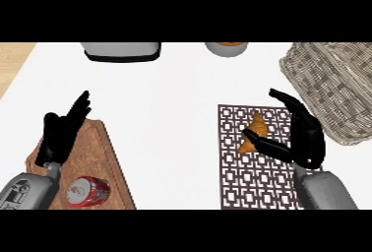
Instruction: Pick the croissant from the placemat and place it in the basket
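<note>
Now the right hand (308,139) is wide open beside the croissant (254,132); closing too soon might push it away.

Red can (88,191) on wooden board (106,151), grey appliance (121,51) and bowl (226,49) at far edge

White countertop (174,98) w/ tan wood strip (13,59) at upper-left edge, even light.

Before you, a golden-brown croissant (254,131) lies slantwise on the upper half of the brown lattice placemat (254,184), a woven grey basket (335,81) just beside its upper right.
</note>
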Available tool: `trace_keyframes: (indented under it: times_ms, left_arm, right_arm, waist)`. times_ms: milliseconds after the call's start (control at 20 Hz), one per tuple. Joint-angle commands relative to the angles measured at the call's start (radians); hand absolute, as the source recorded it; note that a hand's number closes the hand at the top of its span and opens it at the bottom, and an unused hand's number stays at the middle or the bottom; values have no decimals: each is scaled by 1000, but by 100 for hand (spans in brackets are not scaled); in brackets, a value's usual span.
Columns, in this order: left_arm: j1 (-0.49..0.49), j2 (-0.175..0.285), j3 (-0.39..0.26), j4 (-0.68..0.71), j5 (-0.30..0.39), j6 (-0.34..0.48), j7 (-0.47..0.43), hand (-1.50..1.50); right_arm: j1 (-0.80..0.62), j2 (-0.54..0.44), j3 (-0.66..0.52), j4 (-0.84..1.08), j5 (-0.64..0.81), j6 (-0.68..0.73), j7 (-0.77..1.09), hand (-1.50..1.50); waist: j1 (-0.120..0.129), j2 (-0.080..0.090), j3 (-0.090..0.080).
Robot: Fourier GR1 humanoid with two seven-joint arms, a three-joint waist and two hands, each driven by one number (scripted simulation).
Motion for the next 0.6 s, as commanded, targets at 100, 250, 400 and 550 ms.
trace_keyframes:
  times_ms: [100,250,400,550]
  left_arm:
    - [-20,11,19,14,-11,21,33,0]
    - [-8,7,15,20,-13,17,21,0]
    - [-21,-4,15,7,-6,25,52,0]
    - [-14,-20,5,12,-24,43,40,0]
  right_arm:
    - [47,-158,38,19,289,-243,276,-150]
    - [32,-316,70,14,407,-190,471,-150]
    - [77,-448,144,-46,452,-16,610,-150]
    - [62,-524,195,-160,432,156,784,-150]
  waist:
    - [-30,-8,-7]
    - [-35,-11,-13]
    - [-45,-15,-12]
    - [-39,-16,-11]
